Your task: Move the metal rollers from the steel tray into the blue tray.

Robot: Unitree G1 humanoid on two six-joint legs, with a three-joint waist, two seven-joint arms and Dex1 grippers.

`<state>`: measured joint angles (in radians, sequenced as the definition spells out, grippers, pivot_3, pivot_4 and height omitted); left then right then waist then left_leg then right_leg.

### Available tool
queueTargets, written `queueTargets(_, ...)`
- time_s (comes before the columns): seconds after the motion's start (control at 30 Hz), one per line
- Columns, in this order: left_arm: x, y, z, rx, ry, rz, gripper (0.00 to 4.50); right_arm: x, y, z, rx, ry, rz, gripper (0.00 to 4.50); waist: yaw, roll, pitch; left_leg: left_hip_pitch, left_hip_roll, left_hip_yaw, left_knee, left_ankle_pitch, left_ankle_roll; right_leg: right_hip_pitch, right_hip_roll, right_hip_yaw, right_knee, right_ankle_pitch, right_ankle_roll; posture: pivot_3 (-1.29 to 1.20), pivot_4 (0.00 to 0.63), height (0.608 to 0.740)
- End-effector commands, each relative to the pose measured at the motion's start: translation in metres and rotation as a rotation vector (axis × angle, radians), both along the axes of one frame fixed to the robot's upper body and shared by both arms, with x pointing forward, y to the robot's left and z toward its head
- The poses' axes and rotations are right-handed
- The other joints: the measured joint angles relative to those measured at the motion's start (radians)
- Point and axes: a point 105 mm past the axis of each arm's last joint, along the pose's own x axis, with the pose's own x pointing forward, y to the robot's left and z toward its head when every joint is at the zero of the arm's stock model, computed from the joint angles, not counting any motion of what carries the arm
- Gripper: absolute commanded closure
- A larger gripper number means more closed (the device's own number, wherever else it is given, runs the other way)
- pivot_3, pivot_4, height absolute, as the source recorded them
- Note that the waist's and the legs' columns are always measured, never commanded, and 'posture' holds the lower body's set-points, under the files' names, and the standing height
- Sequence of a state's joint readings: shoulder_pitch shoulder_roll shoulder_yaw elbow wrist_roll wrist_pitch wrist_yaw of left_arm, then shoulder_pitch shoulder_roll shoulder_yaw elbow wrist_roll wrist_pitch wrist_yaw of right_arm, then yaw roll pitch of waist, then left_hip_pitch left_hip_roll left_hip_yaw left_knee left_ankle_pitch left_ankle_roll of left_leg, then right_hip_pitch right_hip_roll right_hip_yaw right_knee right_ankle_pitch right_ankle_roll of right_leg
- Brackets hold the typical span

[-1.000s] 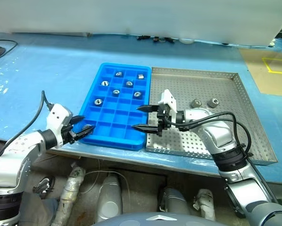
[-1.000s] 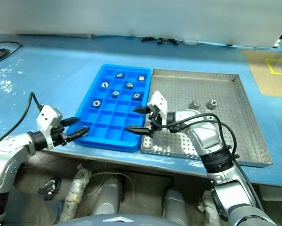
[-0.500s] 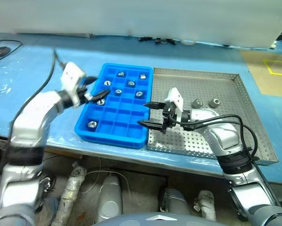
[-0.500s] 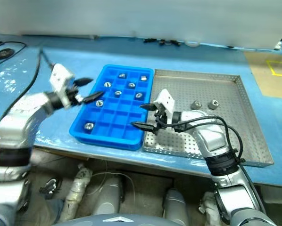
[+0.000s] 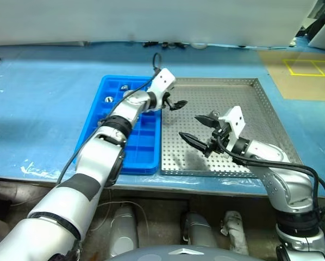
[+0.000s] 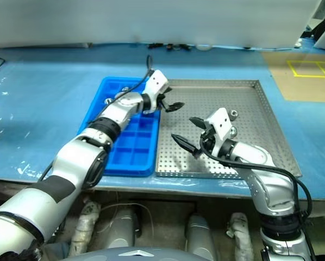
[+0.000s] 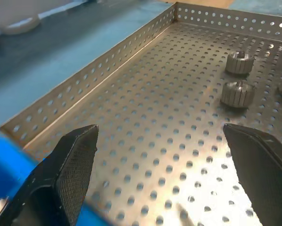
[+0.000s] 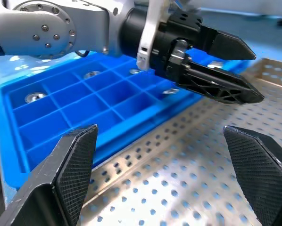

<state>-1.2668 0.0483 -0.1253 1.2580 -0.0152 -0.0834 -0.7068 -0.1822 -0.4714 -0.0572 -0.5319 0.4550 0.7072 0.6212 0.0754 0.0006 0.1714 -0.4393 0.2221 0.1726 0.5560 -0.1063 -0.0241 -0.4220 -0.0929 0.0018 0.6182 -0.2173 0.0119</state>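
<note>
Unmarked steel tray (image 5: 249,109), blue tray (image 5: 143,155)

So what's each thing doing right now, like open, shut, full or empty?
Left hand: open, holding nothing, over the steel tray's left part.
Right hand: open, holding nothing, above the steel tray.
Steel tray: still has rollers lying in it.
Metal rollers: sitting loose on the steel tray, not held.
Blue tray: a few compartments filled, many empty.
</note>
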Motion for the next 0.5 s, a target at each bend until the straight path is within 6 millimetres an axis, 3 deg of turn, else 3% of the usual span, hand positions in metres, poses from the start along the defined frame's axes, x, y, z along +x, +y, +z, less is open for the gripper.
queueTargets(0.03,-0.011,-0.033,0.010,-0.003,-0.034,-0.080,0.03,-0.011,-0.002,0.011,0.022,-0.048,-0.046,0.00,-0.011,0.000,0.000,0.000,0.000,0.000,0.000,-0.002,0.003,0.001,0.000,0.000,-0.001,-0.001,-0.002,-0.43,0.150,0.740)
queueTargets(0.17,-0.033,-0.057,0.003,0.013,0.010,-0.245,0.03,-0.019,-0.008,0.010,0.025,-0.048,-0.107,0.00,-0.041,0.000,0.000,0.001,0.000,0.002,0.002,-0.003,0.005,0.002,-0.001,0.000,-0.004,-0.002,-0.003,-0.49,0.150,0.740)
queueTargets(0.27,-0.053,-0.063,-0.006,0.010,0.079,-0.419,0.03,-0.023,-0.014,0.009,0.026,-0.046,-0.146,0.00,-0.061,0.000,0.000,0.002,0.000,0.003,0.004,-0.004,0.006,0.003,-0.001,0.000,-0.005,-0.001,-0.002,-0.52,0.150,0.740)
queueTargets(0.5,-0.058,-0.066,-0.038,0.116,0.084,-0.387,0.03,-0.029,-0.020,0.007,0.022,-0.043,-0.205,0.00,-0.088,0.001,-0.001,0.003,0.000,0.004,0.005,-0.006,0.010,0.005,-0.001,0.001,-0.010,0.000,-0.003,-0.56,0.150,0.740)
